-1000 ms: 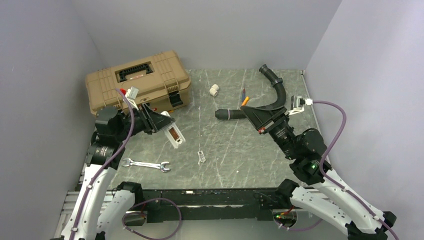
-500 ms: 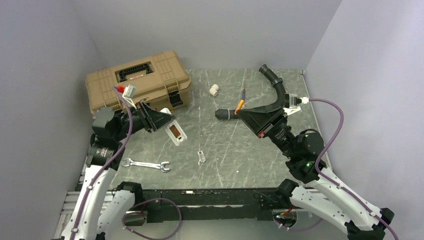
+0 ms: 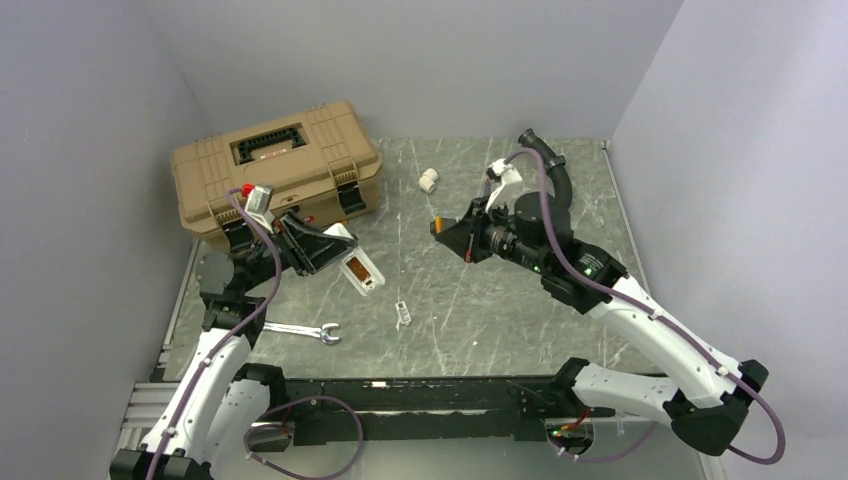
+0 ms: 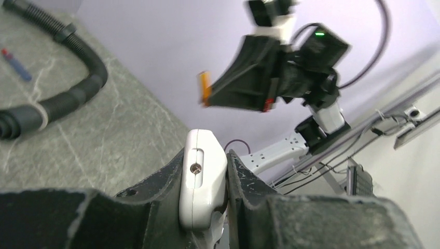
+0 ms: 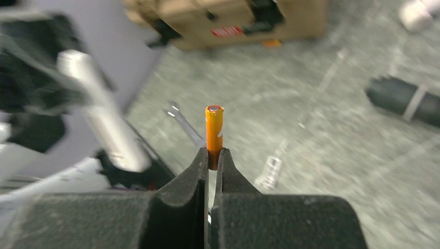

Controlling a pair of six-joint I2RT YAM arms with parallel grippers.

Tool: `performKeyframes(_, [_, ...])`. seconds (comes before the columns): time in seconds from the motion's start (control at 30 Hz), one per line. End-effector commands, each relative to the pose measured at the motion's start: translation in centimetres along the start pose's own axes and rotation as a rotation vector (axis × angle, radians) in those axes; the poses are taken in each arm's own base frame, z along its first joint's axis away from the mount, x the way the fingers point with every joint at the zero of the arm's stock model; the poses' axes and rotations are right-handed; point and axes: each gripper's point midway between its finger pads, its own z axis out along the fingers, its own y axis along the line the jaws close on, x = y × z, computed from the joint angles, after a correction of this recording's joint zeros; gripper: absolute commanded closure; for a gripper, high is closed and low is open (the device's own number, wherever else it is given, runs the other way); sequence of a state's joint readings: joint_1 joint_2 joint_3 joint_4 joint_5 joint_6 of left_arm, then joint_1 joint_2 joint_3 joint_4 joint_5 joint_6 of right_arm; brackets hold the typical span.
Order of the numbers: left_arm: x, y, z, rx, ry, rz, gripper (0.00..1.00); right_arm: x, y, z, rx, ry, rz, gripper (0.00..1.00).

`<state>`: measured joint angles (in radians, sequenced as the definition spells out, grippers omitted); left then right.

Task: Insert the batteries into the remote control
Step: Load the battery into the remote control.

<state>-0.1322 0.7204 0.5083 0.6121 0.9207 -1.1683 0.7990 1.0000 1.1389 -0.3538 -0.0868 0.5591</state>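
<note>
- I am clamping my left tool shut on the slim white plastic remote control. I am holding it clear of the grey marbled tabletop, left of centre in the overhead view and just in front of the tan plastic toolbox.
- In my left wrist view, one end of the remote control is sitting pinched between my two black fingers at the lower middle of the frame.
- The remote's upturned face is showing an orange-brown patch in the overhead view. I cannot tell what that patch is.
- I am pinching my right tool closed on one small orange cylindrical battery. I am carrying it above the tabletop near the middle of the overhead frame, apart from the remote.
- In my right wrist view, the battery is standing upright at the centre. Its lower end is sitting between my fingertips and the rest is poking out beyond them.
- Lying on the tabletop are:
  - a silver open-ended wrench at lower left
  - a small pale piece below centre
  - a white stubby pipe fitting at upper middle
  - a black corrugated hose at upper right
</note>
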Motion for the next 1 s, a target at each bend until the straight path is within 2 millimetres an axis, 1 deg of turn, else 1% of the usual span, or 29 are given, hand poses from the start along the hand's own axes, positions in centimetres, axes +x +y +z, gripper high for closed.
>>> performKeyframes(0.0, [-1.0,-6.2,-0.7,0.235,-0.032,0.254,1.0,1.3,-3.8,-1.4,0.177,0.104,-0.184,1.0])
performKeyframes(0.13, [-0.9,-7.7,-1.0,0.286,-0.032,0.326,1.0,2.3,-6.6,-1.0,0.322,0.198,-0.231,1.0])
performKeyframes(0.23, [-0.8,-8.6,-1.3,0.32,-0.036,0.371,1.0,3.1,-8.1,-0.9,0.394,0.256,-0.249,1.0])
performKeyframes(0.37, [-0.6,-9.3,-1.6,0.347,-0.037,0.408,1.0,3.0,-9.5,-1.1,0.477,0.257,-0.254,1.0])
performKeyframes(0.5, [-0.6,-9.5,-1.7,0.355,-0.037,0.419,1.0,2.6,-10.2,-1.6,0.528,0.235,-0.25,1.0])
performKeyframes(0.67, [-0.5,-9.2,-1.6,0.352,-0.038,0.409,1.0,1.5,-11.4,-2.7,0.623,0.176,-0.235,1.0])
performKeyframes(0.8, [-0.6,-9.0,-1.5,0.349,-0.043,0.393,1.0,0.4,-11.2,-3.1,0.62,0.098,-0.231,1.0])
performKeyframes(0.83, [-0.7,-8.7,-1.4,0.34,-0.045,0.381,1.0,0.4,-11.1,-3.2,0.611,0.094,-0.235,1.0])
performKeyframes(0.9, [-1.1,-7.7,-1.1,0.3,-0.053,0.34,1.0,0.4,-10.9,-3.2,0.59,0.098,-0.246,1.0])
performKeyframes(0.93, [-1.3,-7.0,-0.8,0.267,-0.058,0.306,1.0,0.4,-10.7,-3.2,0.582,0.102,-0.249,1.0])
performKeyframes(0.97, [-1.5,-5.8,-0.5,0.221,-0.061,0.251,1.0,0.5,-10.6,-3.0,0.57,0.116,-0.26,1.0])
